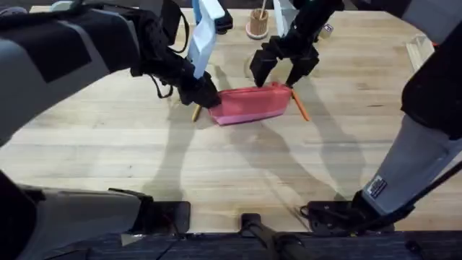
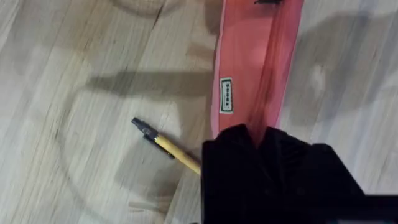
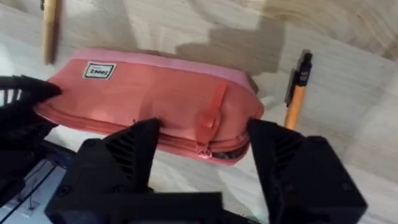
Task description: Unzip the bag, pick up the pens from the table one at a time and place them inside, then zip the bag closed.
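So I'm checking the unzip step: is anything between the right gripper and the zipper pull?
Nothing visible. The right gripper is open directly over the bag, with the zipper pull between its fingers. The orange pen lies off to the side.

At the far edge we see a small round wooden cup [image 1: 258,26] holding a thin upright wooden stick [image 1: 261,11].

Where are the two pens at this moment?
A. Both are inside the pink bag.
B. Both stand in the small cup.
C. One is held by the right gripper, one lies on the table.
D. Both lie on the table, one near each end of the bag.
D: the yellow pen lies on the table by one end of the bag, and the orange pen lies by the other end.
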`<action>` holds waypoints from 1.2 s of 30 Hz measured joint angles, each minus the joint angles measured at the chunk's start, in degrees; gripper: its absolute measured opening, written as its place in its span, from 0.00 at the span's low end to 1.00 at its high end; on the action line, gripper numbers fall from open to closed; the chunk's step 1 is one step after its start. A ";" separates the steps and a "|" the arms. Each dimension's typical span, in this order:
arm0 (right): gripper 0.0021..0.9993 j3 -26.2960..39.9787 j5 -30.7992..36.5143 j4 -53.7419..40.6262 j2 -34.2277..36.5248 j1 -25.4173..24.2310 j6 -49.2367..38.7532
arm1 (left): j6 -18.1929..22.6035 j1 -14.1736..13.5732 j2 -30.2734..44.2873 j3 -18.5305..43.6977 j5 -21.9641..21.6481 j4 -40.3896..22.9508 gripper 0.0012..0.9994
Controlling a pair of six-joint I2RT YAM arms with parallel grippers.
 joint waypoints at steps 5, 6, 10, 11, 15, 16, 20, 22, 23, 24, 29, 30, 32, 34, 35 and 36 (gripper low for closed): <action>0.59 -0.11 0.09 -0.18 0.31 -0.07 -0.02 | 0.00 0.00 0.00 0.00 -0.02 -0.02 0.04; 0.55 -0.13 0.18 -0.17 0.33 -0.09 -0.02 | 0.00 0.00 0.00 0.00 -0.03 -0.02 0.04; 0.46 -0.15 0.32 -0.16 0.31 -0.21 -0.02 | 0.01 0.00 0.00 0.00 -0.10 -0.02 0.04; 0.45 -0.17 0.35 -0.16 0.31 -0.24 -0.02 | 0.00 0.00 0.00 0.00 -0.20 -0.02 0.04; 0.42 -0.17 0.48 -0.16 0.31 -0.26 -0.04 | 0.00 0.00 0.00 0.00 -0.26 -0.02 0.04; 0.40 -0.17 0.70 -0.17 0.31 -0.26 -0.02 | 0.01 0.00 0.00 0.00 -0.26 -0.02 0.04; 0.32 -0.20 2.06 -0.14 0.33 -0.36 -0.02 | 0.02 0.00 0.00 0.00 -0.25 -0.02 0.04; 0.30 -0.20 2.55 -0.12 0.32 -0.42 -0.02 | 0.00 0.00 0.00 0.00 -0.24 -0.02 0.04; 0.28 -0.20 2.68 -0.09 0.31 -0.47 -0.02 | 0.00 0.00 0.00 0.00 -0.24 -0.01 0.04; 0.28 -0.20 2.80 -0.07 0.33 -0.52 -0.02 | 0.00 0.00 0.00 0.00 -0.24 0.00 0.04; 0.24 -0.20 2.79 0.11 0.31 -1.15 -0.02 | 0.00 0.00 0.00 0.00 -0.22 0.00 0.04; 0.23 -0.20 2.76 0.18 0.31 -1.32 -0.02 | 0.01 0.00 0.00 0.00 -0.22 0.00 0.04; 0.22 -0.20 2.58 0.21 0.32 -1.67 -0.02 | 0.00 0.00 0.00 0.00 -0.22 0.02 0.04; 0.19 -0.20 2.30 0.21 0.33 -1.99 -0.02 | 0.02 0.00 0.00 0.00 -0.22 0.02 0.04; 0.17 -0.20 2.14 0.21 0.31 -2.17 -0.03 | 0.01 0.00 0.00 0.00 -0.21 0.02 0.04; 0.14 -0.20 1.98 0.23 0.31 -2.30 0.01 | 0.01 0.00 0.00 0.00 -0.22 0.02 0.04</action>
